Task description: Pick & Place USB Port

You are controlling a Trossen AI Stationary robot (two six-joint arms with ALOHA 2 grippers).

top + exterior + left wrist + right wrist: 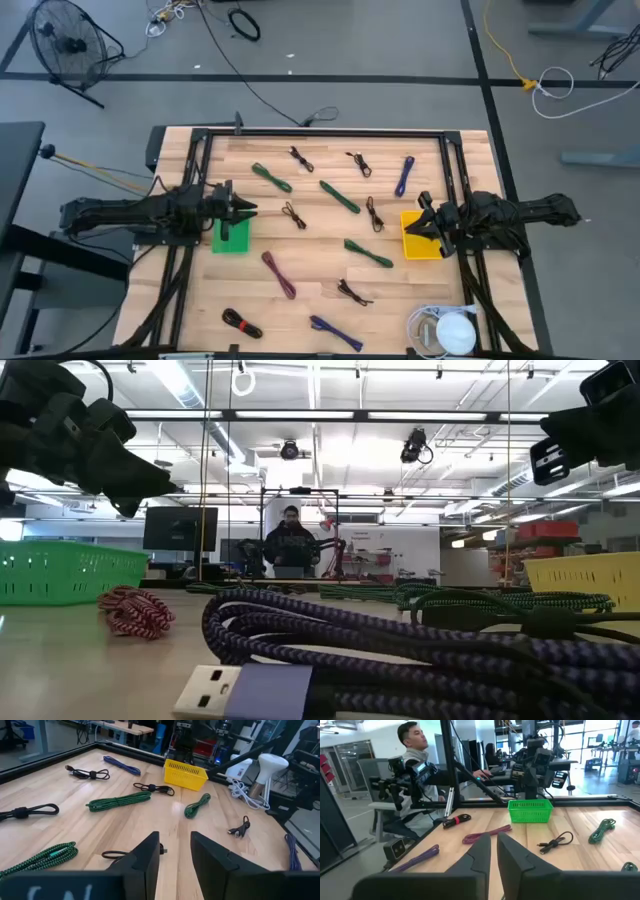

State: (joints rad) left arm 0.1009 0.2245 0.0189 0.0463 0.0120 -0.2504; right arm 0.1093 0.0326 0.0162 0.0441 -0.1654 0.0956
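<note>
Clutter is your main hazard: many coiled cables lie spread over the table (pixel 180 150), and several look much alike, so you can close on the wrong one or catch a neighbouring loop and drag it along. A coil can also slip out or unwind if you grip a loose strand instead of the bundled middle, and a cable hanging from the fingers may snag the rim of a basket on the way in.

Your left gripper (pixel 250 209) hangs above the table at the left, just over the far edge of the green basket (pixel 231 238); its fingers stand apart with nothing between them. Your right gripper (pixel 422 228) hangs at the right, over the left edge of the yellow basket (pixel 420 244); its fingers are nearly together, a narrow gap showing, and they hold nothing.

I cannot tell which cable is meant for you. The nearest to the left gripper is the small black cable (pixel 293 214), just to its right on the bare wood; it shows just beyond the fingers in the left wrist view (pixel 117 854). Near the right gripper lie another black cable (pixel 374 213) to its left and the green cable (pixel 368 252) nearer to you, both apart from the fingers.
</note>
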